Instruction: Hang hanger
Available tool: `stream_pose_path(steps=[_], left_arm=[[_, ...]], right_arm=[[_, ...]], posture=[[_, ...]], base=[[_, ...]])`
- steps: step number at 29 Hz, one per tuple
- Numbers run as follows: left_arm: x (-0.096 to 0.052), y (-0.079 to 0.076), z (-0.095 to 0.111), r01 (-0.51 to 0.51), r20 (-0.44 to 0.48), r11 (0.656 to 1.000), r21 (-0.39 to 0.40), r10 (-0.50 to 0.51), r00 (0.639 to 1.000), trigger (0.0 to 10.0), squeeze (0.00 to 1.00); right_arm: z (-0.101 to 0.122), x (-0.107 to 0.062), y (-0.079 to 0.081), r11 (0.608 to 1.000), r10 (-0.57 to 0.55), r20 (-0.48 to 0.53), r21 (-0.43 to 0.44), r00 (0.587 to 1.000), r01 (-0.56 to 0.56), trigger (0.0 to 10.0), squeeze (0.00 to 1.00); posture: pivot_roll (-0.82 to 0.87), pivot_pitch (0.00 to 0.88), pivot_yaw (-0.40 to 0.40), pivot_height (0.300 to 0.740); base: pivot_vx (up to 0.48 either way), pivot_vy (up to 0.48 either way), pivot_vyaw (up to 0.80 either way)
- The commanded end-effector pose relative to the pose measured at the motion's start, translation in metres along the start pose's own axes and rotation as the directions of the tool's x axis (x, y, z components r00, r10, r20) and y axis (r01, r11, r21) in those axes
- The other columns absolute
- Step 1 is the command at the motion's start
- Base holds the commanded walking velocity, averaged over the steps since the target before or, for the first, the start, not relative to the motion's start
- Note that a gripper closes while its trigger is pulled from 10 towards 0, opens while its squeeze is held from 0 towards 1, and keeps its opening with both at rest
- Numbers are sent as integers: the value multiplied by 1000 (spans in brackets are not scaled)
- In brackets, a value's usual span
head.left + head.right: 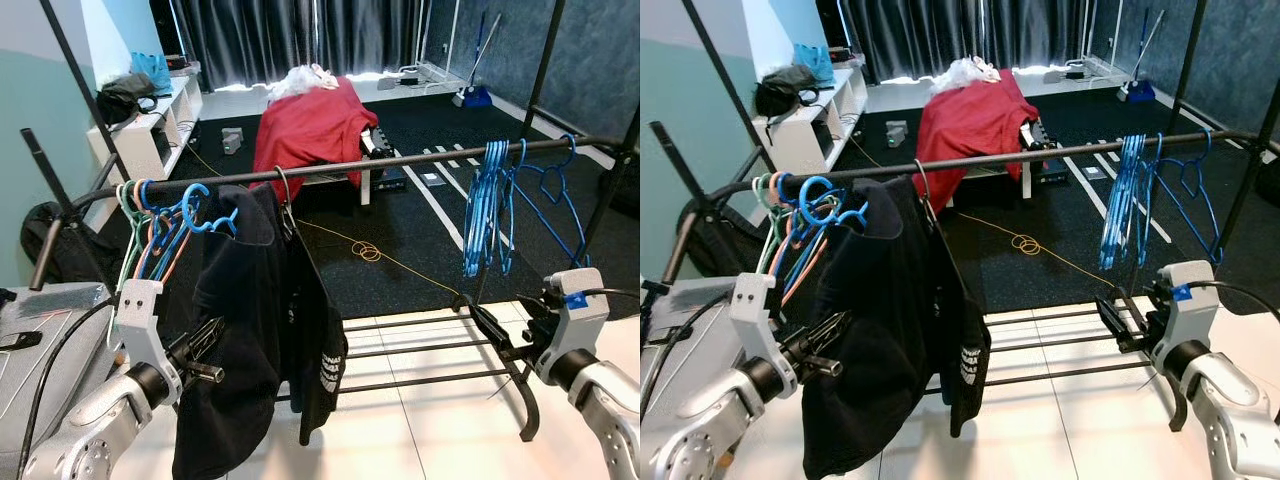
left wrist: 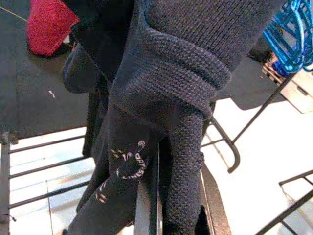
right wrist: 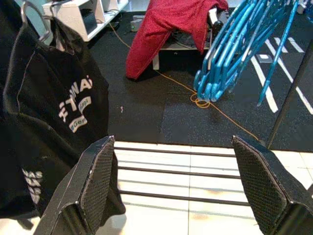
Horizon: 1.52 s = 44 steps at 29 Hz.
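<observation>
One black garment (image 1: 255, 330) hangs between two bunches of hangers (image 1: 160, 225) on one rail (image 1: 400, 162).

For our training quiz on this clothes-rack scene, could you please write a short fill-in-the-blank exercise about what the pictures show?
1. The dark garment hangs on a hanger from the black ____ of the rack.
2. The left gripper is shut on a second garment's ____ fabric.
3. The right gripper is ____ and holds nothing.
4. The bunch of empty hangers nearest the right gripper is ____ in colour.

Missing words: rail; dark; open; blue
</observation>
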<state>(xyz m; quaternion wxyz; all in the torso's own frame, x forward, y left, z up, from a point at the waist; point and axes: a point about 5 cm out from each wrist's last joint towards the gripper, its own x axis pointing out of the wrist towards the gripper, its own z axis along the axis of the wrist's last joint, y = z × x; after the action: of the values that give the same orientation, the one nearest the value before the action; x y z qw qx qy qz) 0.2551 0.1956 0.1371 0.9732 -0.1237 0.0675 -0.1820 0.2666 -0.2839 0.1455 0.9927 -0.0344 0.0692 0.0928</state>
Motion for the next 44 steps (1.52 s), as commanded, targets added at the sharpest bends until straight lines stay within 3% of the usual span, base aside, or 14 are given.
stream_pose_path(steps=[1,27,44], left_arm=[[-1,-1,11,6,45,999,32,-8,999,10000,0],[-1,-5,13,36,51,999,32,-38,998,10000,0],[0,-3,16,40,69,999,11,-41,997,10000,0]], right_arm=[[2,3,4,1000,23,4,0,1000,-23,10000,0],[3,1,3,1000,26,-2,-7,1000,-26,10000,0],[4,3,3,1000,24,1,-5,1000,-24,10000,0]], posture=[[-124,0,41,740],[-128,0,37,740],[-127,0,39,740]], base=[[-296,0,0],[-290,0,0],[0,0,0]])
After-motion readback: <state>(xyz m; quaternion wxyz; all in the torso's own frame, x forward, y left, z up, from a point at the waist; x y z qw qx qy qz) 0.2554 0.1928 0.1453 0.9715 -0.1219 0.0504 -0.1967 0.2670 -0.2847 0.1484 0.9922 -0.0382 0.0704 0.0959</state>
